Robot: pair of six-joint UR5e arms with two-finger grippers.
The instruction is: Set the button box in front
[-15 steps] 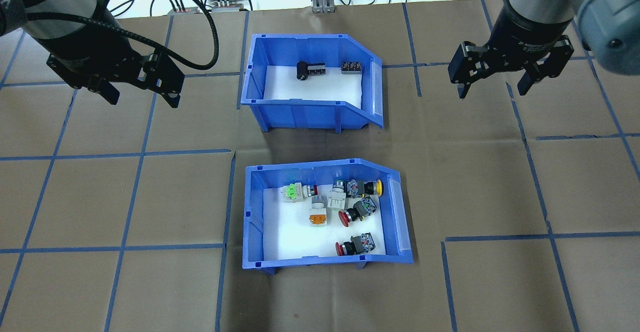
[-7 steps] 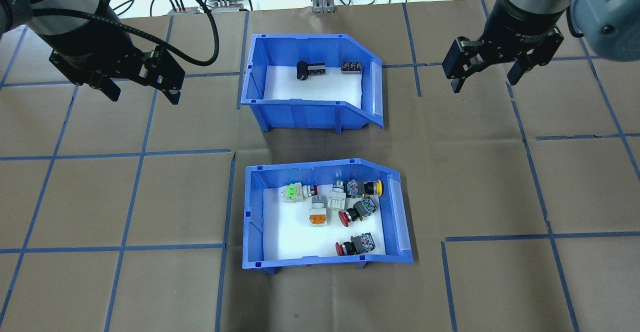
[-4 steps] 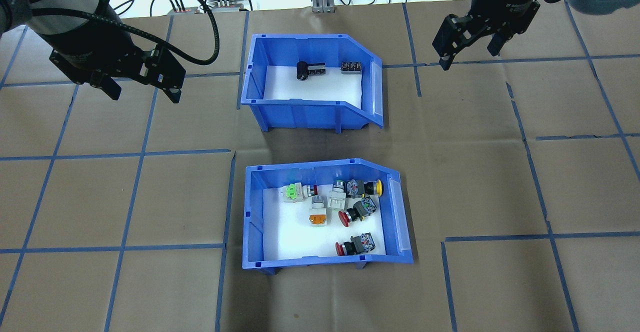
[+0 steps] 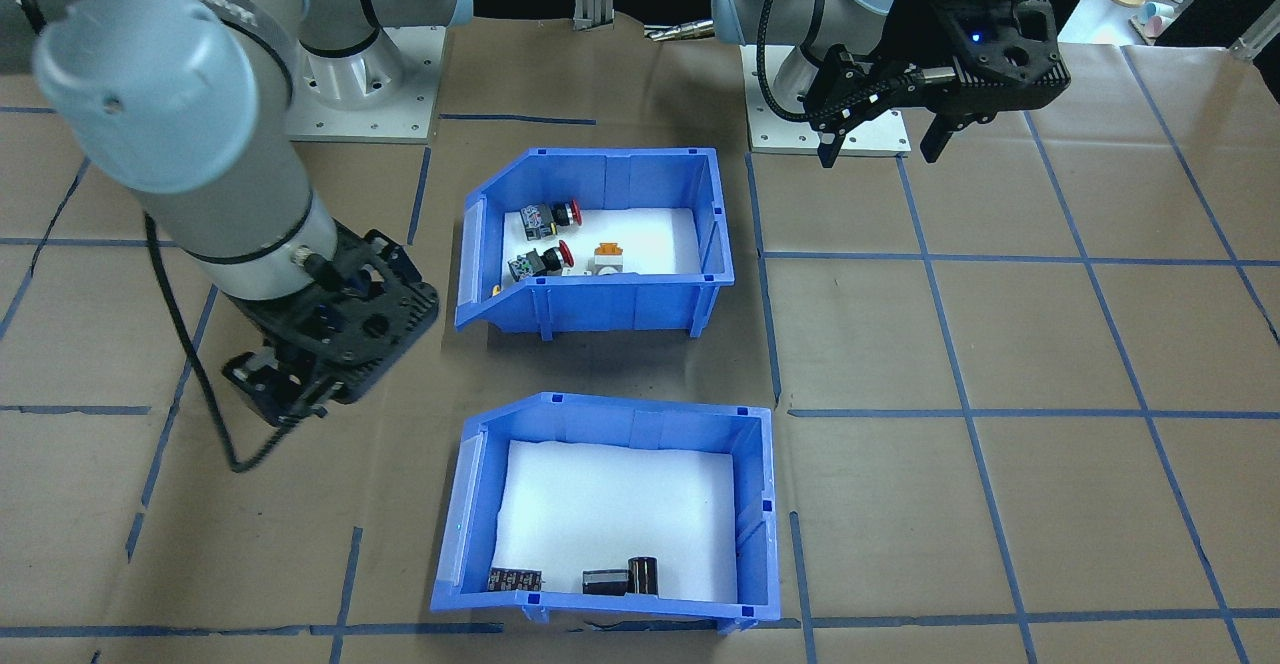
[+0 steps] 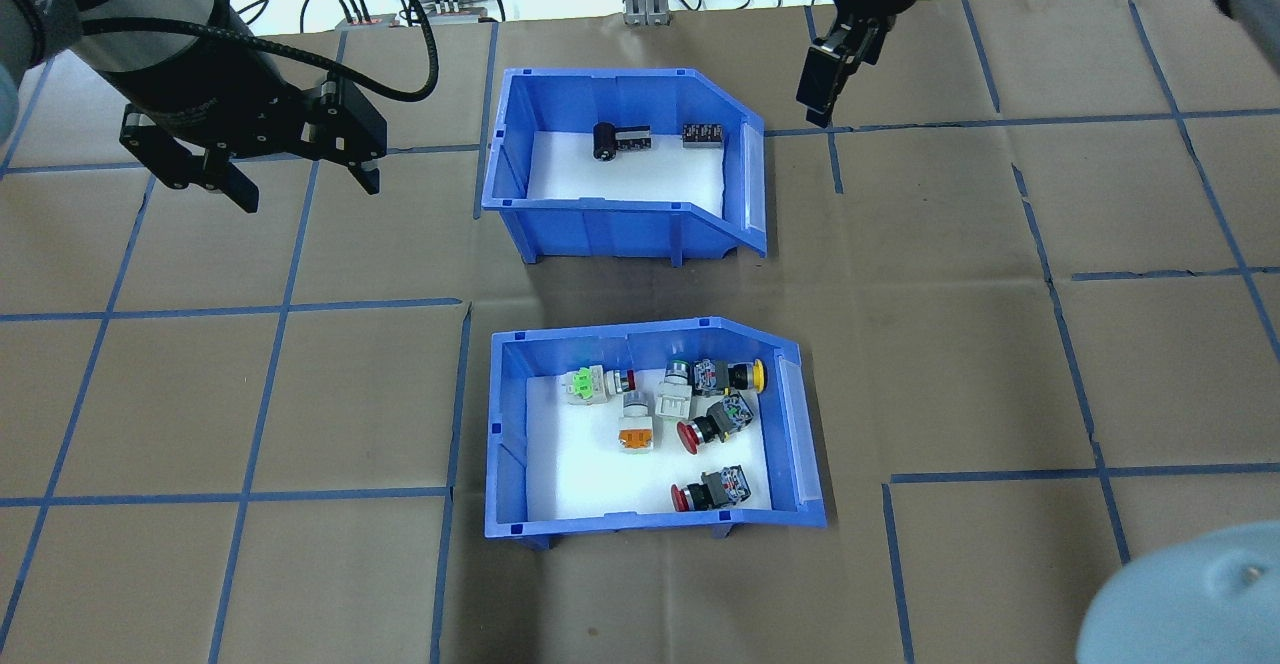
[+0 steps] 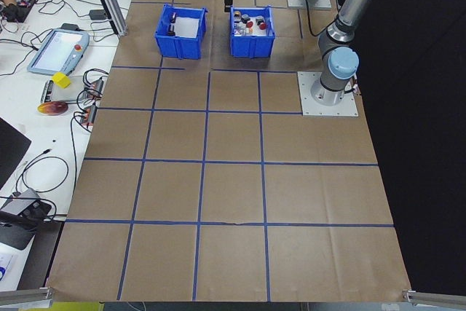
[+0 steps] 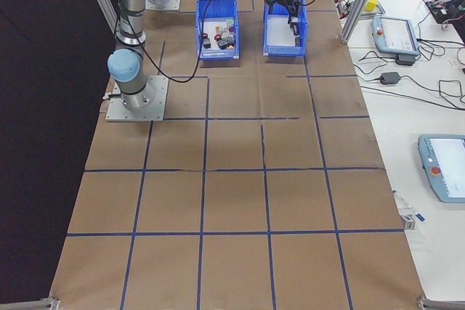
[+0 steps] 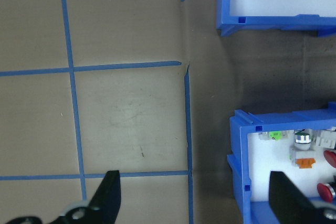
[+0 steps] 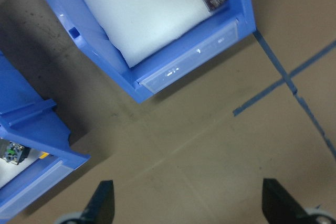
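Jaws wide apart on both sides, nothing between them: the right gripper [image 9: 186,203] hangs over bare brown paper just off the sloped end of the second blue bin [image 5: 620,164], which carries the black parts [image 5: 607,139]. Over on the other side the left gripper [image 5: 300,164] hovers above the bench [image 5: 200,394], well clear of the button box [image 5: 650,424], which sits nearer the robot than that second bin.

Two blue bins [image 5: 622,167], two grippers [image 5: 265,169]
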